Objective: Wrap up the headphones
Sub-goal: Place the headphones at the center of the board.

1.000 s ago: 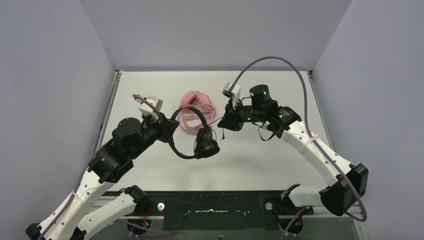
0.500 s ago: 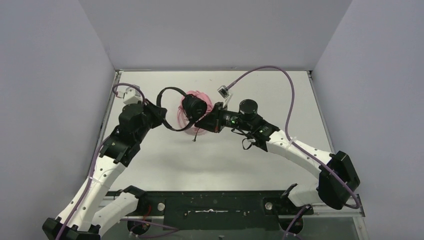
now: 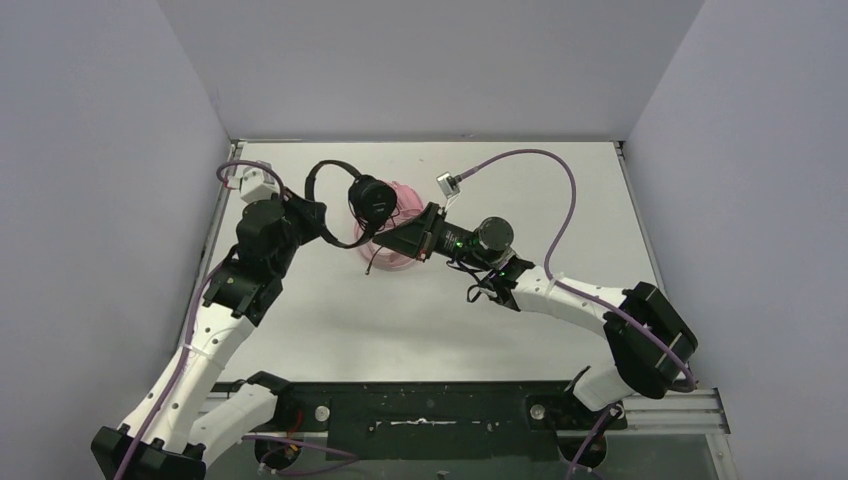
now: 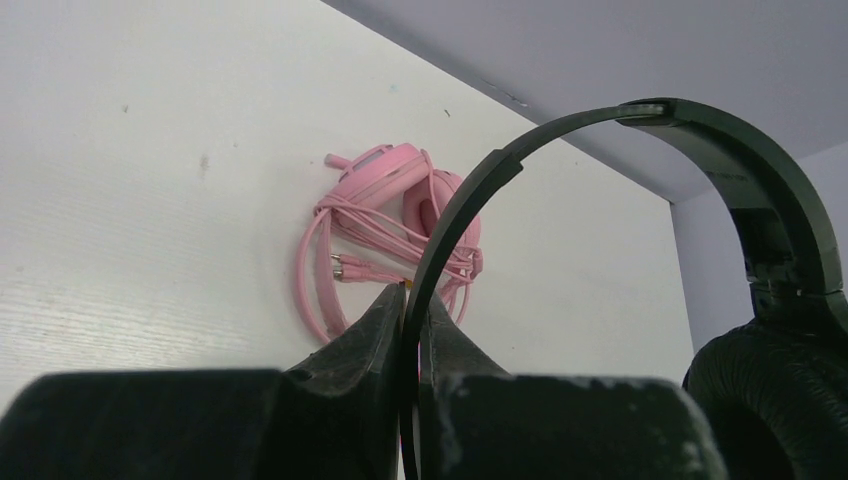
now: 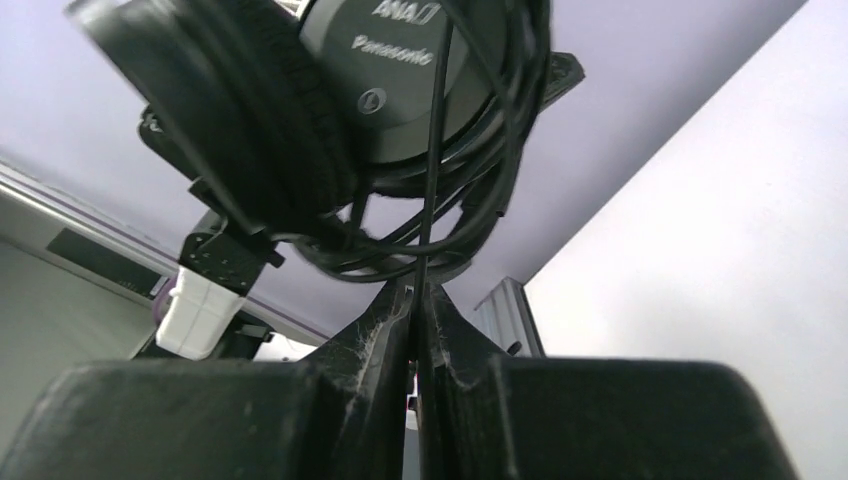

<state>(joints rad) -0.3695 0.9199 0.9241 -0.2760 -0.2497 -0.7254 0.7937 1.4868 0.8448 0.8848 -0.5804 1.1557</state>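
The black headphones (image 3: 368, 198) hang in the air over the table's back middle. My left gripper (image 4: 412, 292) is shut on their thin black headband (image 4: 470, 190), and one black ear cup (image 4: 780, 400) shows at the lower right of the left wrist view. My right gripper (image 5: 416, 288) is shut on the thin black cable (image 5: 432, 150), which runs up to loops wound round the ear cup (image 5: 400, 70) marked Panasonic. The pink headphones (image 3: 388, 250) lie on the table below, their pink cable (image 4: 380, 262) bundled round them, partly hidden by the black headphones and the right gripper in the top view.
Grey walls close in the white table (image 3: 500, 330) on three sides. A purple cable (image 3: 560, 190) arcs above the right arm. The arm bases sit on a black rail (image 3: 430, 410) at the near edge.
The left gripper has swung the black headphones back from the table's middle to over the pink pair. The right gripper followed leftward, holding the cable.
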